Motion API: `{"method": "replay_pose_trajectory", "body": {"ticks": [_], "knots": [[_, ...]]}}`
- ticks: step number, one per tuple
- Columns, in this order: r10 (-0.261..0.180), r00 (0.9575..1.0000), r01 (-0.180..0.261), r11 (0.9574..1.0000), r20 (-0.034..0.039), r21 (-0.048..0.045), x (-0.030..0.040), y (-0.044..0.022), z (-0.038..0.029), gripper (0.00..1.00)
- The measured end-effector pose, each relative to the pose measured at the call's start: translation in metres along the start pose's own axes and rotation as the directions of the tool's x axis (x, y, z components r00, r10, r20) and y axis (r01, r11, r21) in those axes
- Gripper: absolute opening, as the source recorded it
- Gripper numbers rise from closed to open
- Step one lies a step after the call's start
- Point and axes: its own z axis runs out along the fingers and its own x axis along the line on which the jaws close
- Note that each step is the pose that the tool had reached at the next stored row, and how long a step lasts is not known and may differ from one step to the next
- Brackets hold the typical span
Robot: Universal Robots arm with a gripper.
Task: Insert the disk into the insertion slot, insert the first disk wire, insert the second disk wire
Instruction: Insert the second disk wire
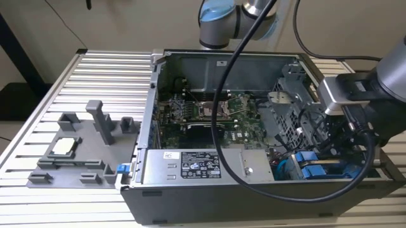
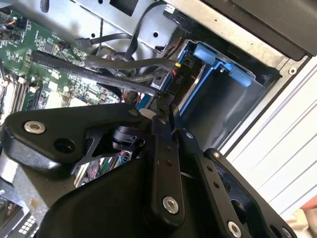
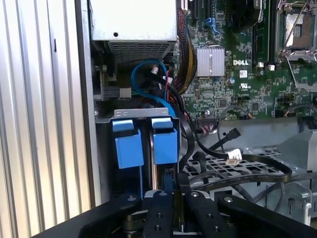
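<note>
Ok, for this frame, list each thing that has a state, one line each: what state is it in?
Computer case: side panel off, interior exposed.
Drive bay: two blue-fronted drives seated side by side.
Gripper: lowered by the blue drive fronts; whether it grips anything cannot be told.
Loose black cable: unplugged, its connector lying free over the perforated cage.
Processor socket: empty, no cooler fitted.

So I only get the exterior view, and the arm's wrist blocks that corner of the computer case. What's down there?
Observer: In the first wrist view, a blue drive front sits beside a second blue front in the drive bay, just ahead of the end effector.
Operator: Any loose wires?
Observer: Yes, a black cable with a black connector lies over the perforated metal cage, its end free.
</note>
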Motion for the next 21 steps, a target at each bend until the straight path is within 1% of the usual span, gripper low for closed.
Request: {"method": "replay_pose_trajectory", "body": {"ticks": [5,7,9,10,12,15,18,21], "knots": [[0.000,1.0000,0.000,1.0000,-0.0011,0.0000,0.0006,0.0001,0.0037,0.16],[0.000,1.0000,0.000,1.0000,0.0002,-0.0001,0.0008,0.0002,0.0045,0.17],[0.000,1.0000,0.000,1.0000,-0.0001,-0.0033,0.0007,-0.0003,0.0043,0.17],[0.001,1.0000,-0.001,1.0000,-0.0002,-0.0073,0.0005,-0.0007,0.0031,0.24],[0.003,1.0000,-0.003,0.9999,-0.0010,-0.0164,-0.0004,-0.0016,-0.0017,0.24],[0.004,1.0000,-0.004,0.9997,-0.0014,-0.0243,-0.0019,-0.0022,-0.0109,0.24],[0.005,1.0000,-0.005,0.9996,-0.0017,-0.0275,-0.0034,-0.0026,-0.0202,0.24],[0.005,1.0000,-0.005,0.9996,-0.0015,-0.0283,-0.0047,-0.0029,-0.0281,0.24]]}}
